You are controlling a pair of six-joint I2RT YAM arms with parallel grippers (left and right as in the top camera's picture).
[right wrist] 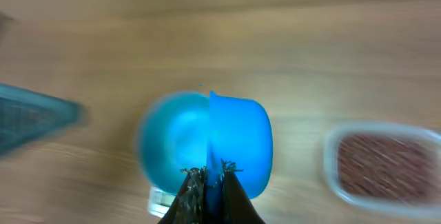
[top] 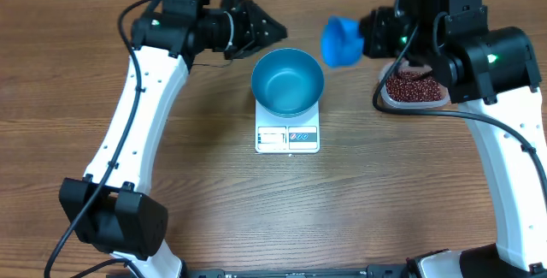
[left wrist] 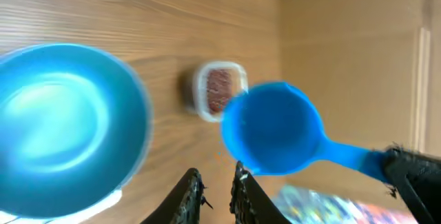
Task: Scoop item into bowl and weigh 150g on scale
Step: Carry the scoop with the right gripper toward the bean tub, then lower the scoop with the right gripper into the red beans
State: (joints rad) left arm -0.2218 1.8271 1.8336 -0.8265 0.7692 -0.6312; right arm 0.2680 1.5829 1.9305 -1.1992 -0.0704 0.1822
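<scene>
Left end effector (left wrist: 216, 182) narrowly parted

No text is legible; the scale (top: 288, 139) carries small marks along its front strip, perhaps button labels, too small to read.

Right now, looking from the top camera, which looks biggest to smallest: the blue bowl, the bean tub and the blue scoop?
1. The blue bowl.
2. The bean tub, partly hidden by the right arm.
3. The blue scoop, smallest even though it hangs nearer the camera.
</scene>
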